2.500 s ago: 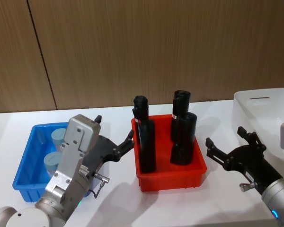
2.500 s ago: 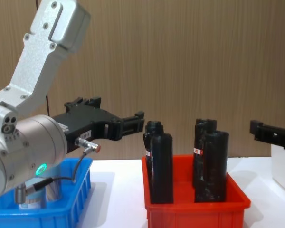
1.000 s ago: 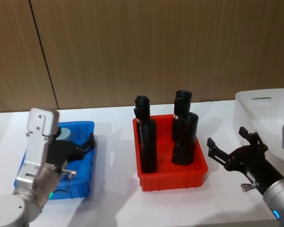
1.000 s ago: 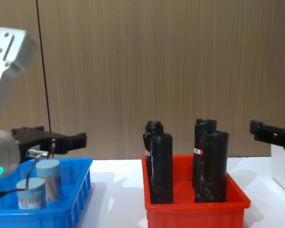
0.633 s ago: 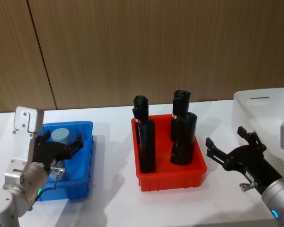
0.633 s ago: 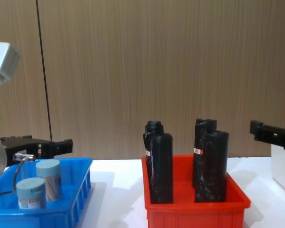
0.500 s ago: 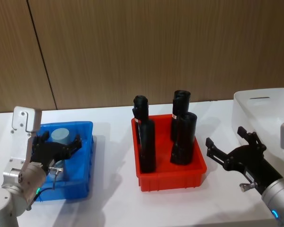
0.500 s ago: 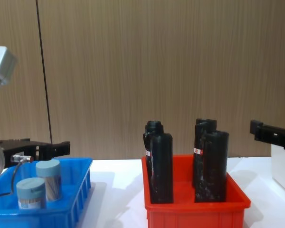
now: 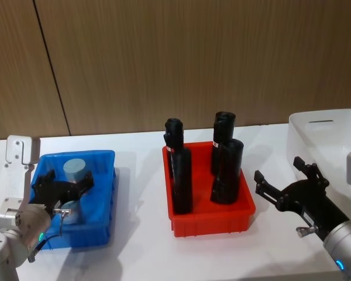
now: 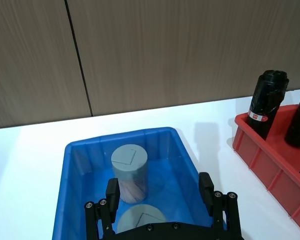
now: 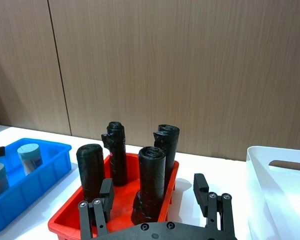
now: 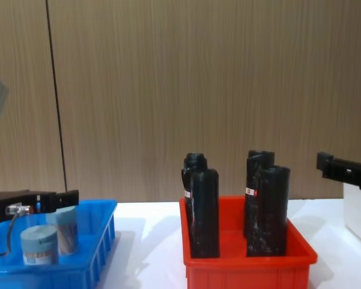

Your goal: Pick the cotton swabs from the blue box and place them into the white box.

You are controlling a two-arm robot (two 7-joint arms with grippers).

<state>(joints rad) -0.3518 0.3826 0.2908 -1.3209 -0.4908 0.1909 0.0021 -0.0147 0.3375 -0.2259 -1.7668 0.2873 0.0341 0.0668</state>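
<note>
Two cotton swabs jars with grey-blue lids stand in the blue box (image 9: 107, 193): a far jar (image 9: 75, 169) and a near jar (image 9: 71, 208). My left gripper (image 9: 63, 182) hangs open over the box, its fingers spread either side above the near jar (image 10: 140, 218), with the far jar (image 10: 129, 165) just ahead. From the chest, the gripper (image 12: 48, 199) sits just above both jars (image 12: 39, 244). My right gripper (image 9: 279, 170) is open and holds nothing, right of the red bin and short of the white box (image 9: 316, 119).
A red bin (image 9: 210, 221) with four tall black cylinders (image 9: 224, 161) stands mid-table between the blue and white boxes. A wooden wall runs behind the white table. Bare tabletop lies in front of the bins.
My left arm has swung left from beside the red bin to over the blue box and lowered toward the jars, still open. The right arm has not moved.
</note>
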